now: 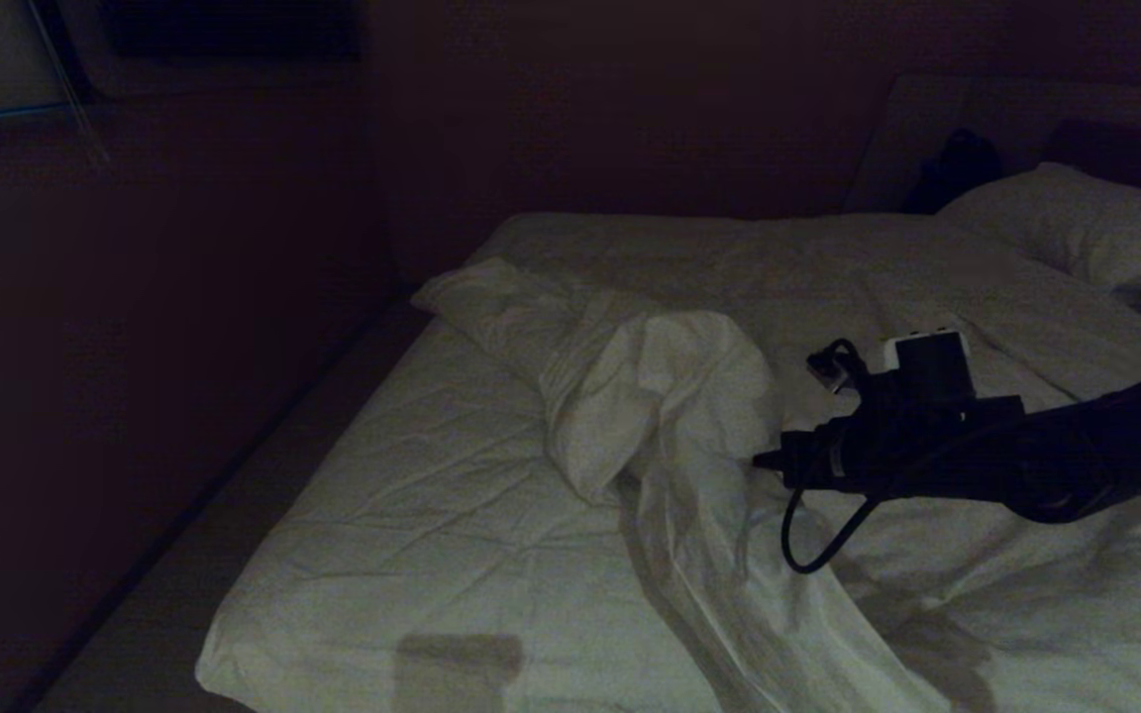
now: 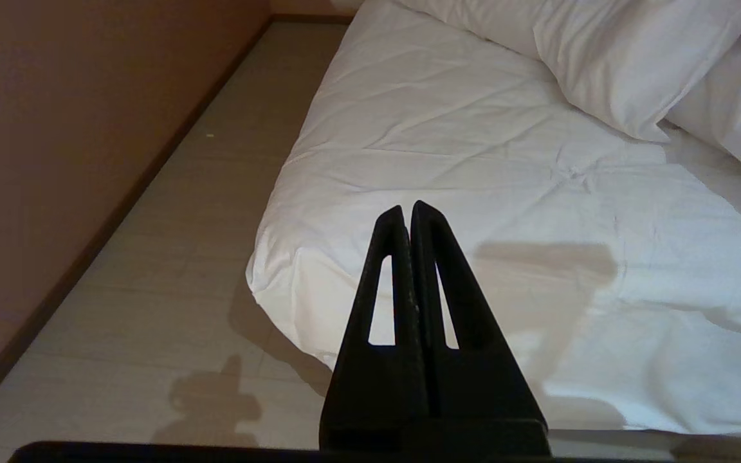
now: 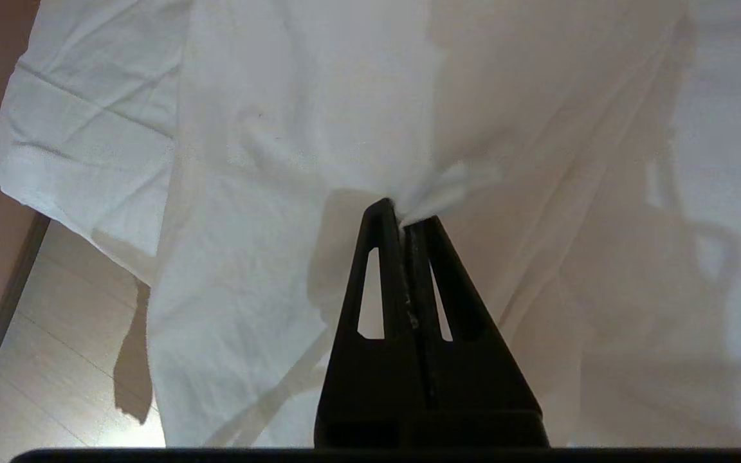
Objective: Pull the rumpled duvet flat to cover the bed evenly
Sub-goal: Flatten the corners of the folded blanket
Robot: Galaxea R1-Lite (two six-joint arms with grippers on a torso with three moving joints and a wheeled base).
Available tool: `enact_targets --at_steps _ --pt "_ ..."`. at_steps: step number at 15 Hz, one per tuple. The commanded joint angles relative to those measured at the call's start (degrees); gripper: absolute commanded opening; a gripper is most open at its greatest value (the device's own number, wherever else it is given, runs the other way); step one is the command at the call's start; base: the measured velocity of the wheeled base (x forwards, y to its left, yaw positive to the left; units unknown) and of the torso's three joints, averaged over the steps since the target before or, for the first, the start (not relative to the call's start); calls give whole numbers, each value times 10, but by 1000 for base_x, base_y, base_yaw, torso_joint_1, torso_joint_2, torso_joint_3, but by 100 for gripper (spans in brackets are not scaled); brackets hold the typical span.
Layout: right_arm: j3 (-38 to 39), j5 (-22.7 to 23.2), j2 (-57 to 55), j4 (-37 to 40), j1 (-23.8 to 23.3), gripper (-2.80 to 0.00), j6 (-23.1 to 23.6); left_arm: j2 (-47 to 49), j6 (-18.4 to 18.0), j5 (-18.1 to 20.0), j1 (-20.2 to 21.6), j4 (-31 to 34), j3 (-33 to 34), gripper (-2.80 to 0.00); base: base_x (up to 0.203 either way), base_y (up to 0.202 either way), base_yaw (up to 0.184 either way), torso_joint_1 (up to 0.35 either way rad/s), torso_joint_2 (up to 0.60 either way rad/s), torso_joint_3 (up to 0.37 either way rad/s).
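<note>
White, soft and puffy, the duvet (image 1: 650, 396) lies bunched in a ridge across the middle of the bed (image 1: 412, 515), folded back so the creased fitted sheet (image 1: 402, 465) on the side toward the wall is bare. My right gripper (image 3: 402, 215) has its fingers pressed together on a small pinch of the duvet's cloth, while my left gripper (image 2: 407, 209) hangs closed and empty off the bed's corner. I judge it light but limp and draggy, so a thin pinch may slip; a thicker fold near the edge would hold better.
</note>
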State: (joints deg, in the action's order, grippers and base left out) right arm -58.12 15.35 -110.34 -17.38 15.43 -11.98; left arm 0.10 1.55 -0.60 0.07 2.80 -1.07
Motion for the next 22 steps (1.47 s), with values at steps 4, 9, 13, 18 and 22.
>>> enact_targets --at_steps 4,9,13,18,22 --pt "3 1 19 -1 5 -280 -1 0 0 0 0 0 0 -280 0 0 0 0 0 0" --pt "17 1 69 0 30 -280 -2 0 0 0 0 0 0 -280 0 0 0 0 0 0" --pt "33 -1 116 3 66 -280 -3 0 0 0 0 0 -1 -280 0 0 0 0 0 0" --pt "21 -8 104 20 65 -280 -3 0 0 0 0 0 0 -280 0 0 0 0 0 0" --pt "14 -25 87 18 60 -280 -3 0 0 0 0 0 0 -280 0 0 0 0 0 0"
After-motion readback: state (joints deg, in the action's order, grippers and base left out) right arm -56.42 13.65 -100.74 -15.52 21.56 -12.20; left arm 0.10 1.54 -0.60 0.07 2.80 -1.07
